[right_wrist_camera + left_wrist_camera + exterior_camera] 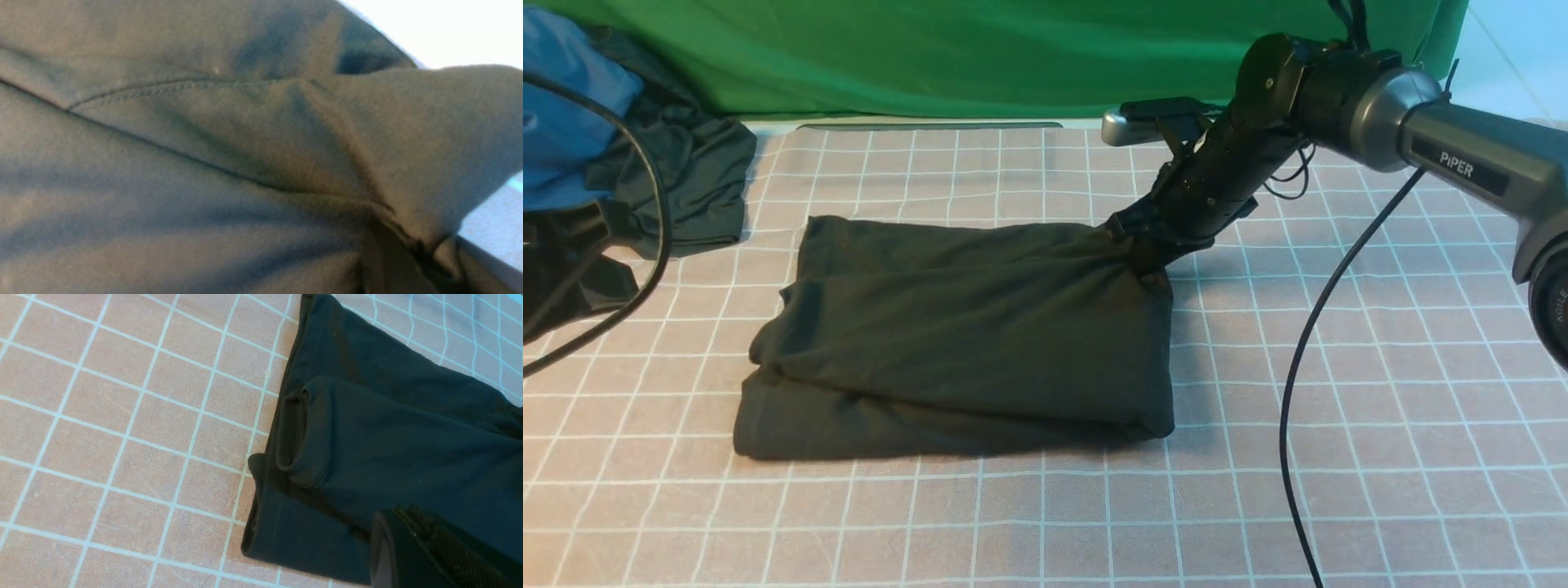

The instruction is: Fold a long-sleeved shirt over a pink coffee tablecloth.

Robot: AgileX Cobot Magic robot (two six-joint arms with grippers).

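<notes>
The long-sleeved shirt (964, 335) lies folded into a thick black bundle near the middle of the pink coffee tablecloth (1339, 457), with its far right corner pulled up into the right gripper (1143, 249), whose jaws are pinched on that gathered cloth (the wrist view shows fabric bunched tight at the fingers). The left gripper (429, 547) is closed and empty, hovering out beyond the bundle's left end
</notes>
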